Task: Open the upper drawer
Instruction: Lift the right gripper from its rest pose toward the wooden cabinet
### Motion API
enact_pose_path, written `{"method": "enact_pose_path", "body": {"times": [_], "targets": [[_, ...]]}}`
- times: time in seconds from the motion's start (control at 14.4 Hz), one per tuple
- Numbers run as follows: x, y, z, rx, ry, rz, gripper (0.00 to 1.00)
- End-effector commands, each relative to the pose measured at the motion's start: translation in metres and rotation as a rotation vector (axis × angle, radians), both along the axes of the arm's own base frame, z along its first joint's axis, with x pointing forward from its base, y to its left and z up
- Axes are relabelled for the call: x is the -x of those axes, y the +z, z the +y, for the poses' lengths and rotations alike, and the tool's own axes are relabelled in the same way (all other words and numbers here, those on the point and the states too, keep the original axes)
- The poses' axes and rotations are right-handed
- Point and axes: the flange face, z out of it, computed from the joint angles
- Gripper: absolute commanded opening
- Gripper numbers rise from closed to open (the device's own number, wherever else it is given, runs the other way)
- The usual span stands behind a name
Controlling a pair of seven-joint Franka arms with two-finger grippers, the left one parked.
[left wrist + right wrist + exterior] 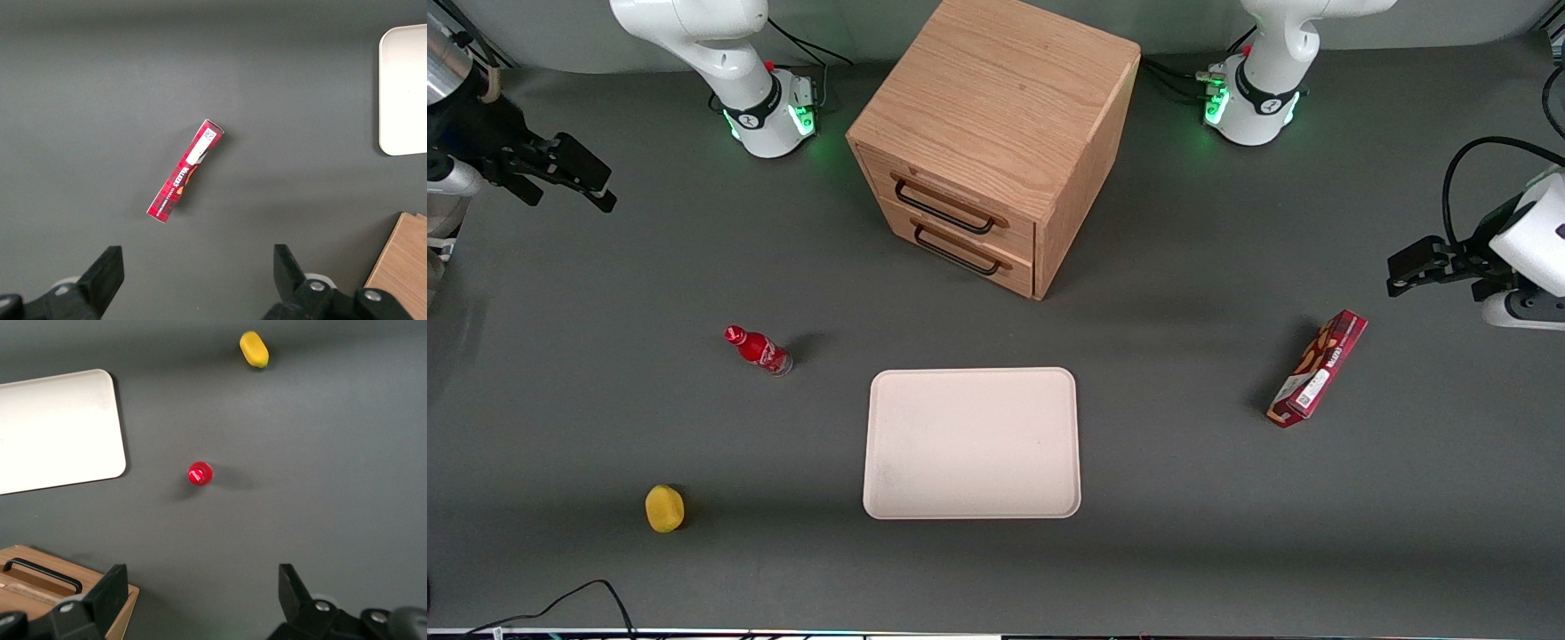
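Note:
The wooden cabinet (996, 116) stands at the middle of the table's back. Its upper drawer (959, 197) is closed, with its long black wire handle (943, 208) facing the front camera. The lower drawer (969, 252) beneath it is closed too. My right gripper (601, 188) is open and empty. It hangs above the table toward the working arm's end, well apart from the cabinet. In the right wrist view the open gripper (200, 590) looks down on the table beside a cabinet corner (100, 600). A black handle (40, 573) shows there; I cannot tell which drawer it belongs to.
A red bottle (758, 350) stands nearer the front camera than the gripper and also shows in the right wrist view (200, 474). A yellow object (664, 508) lies near the front edge. A cream tray (972, 442) lies before the cabinet. A red box (1318, 368) lies toward the parked arm's end.

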Motion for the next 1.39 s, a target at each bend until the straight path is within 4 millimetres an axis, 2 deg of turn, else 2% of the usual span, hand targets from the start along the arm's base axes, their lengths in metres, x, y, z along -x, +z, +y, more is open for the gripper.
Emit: {"method": "enact_pose_path", "body": {"times": [0.0,0.07,0.35,0.49,0.62,0.76,0.9,0.97,1.11,1.25,1.32], "targets": [[0.000,0.003,-0.004,-0.001,-0.010,0.028,1.00],[-0.002,0.004,-0.009,-0.013,-0.014,0.029,1.00],[0.003,0.001,-0.005,-0.036,0.006,0.075,1.00],[0.003,0.009,-0.014,-0.058,-0.009,0.068,1.00],[0.007,0.012,-0.009,-0.071,0.037,0.086,1.00],[0.010,0.032,0.011,-0.154,0.186,0.056,1.00],[0.011,0.033,0.028,-0.240,0.214,0.059,1.00],[0.012,0.033,0.042,-0.274,0.239,0.064,1.00],[0.004,0.023,0.085,-0.292,0.345,0.090,1.00],[0.002,0.018,0.147,-0.283,0.542,0.097,1.00],[-0.002,0.015,0.168,-0.290,0.622,0.100,1.00]]}}
